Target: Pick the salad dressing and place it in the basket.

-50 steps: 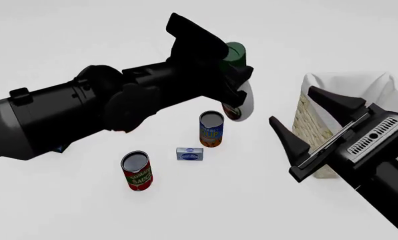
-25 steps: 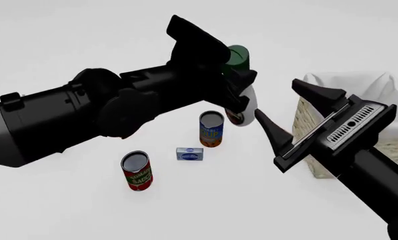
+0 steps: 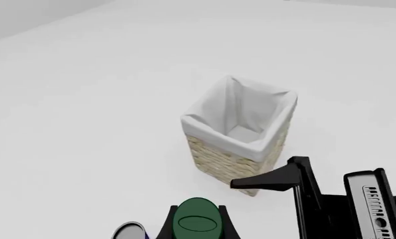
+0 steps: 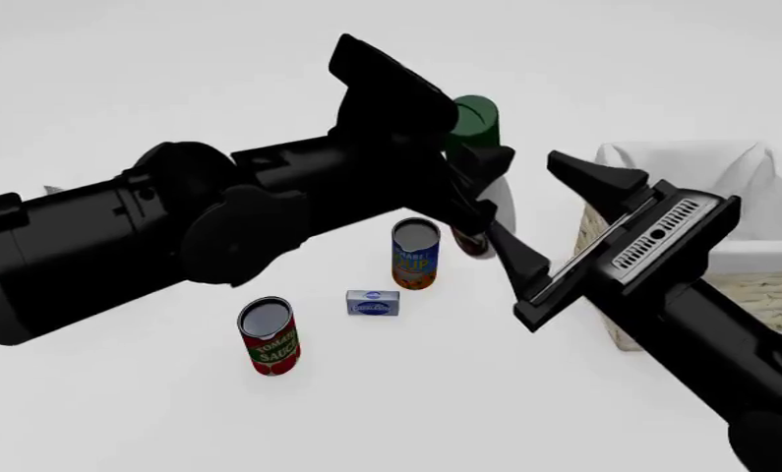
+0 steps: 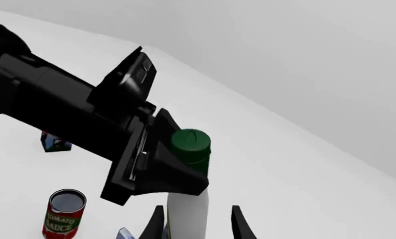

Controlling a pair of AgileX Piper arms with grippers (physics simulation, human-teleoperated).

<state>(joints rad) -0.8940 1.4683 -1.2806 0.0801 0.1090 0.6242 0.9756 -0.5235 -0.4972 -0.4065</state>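
Note:
The salad dressing (image 4: 476, 118), a white bottle with a dark green cap, hangs in the air above the table with my left gripper (image 4: 485, 192) shut on its body. In the left wrist view its cap (image 3: 196, 222) shows between the fingers. My right gripper (image 4: 548, 221) is open right beside the bottle. In the right wrist view its fingertips (image 5: 240, 225) stand on either side of the white body (image 5: 188, 209), a little apart from it. The basket (image 4: 758, 295), wicker with a white lining, stands at the right, behind the right arm, and looks empty (image 3: 224, 162).
On the table below the arms stand a tomato sauce can (image 4: 270, 336), a blue-and-orange can (image 4: 414, 254) and a small blue box (image 4: 372, 303). A reddish patch (image 4: 469, 242) is part of the bottle's label. Another small blue item (image 5: 54, 143) lies under the left arm.
My right gripper has swung left and up from in front of the basket to the held bottle. The left gripper has shifted slightly right with the bottle.

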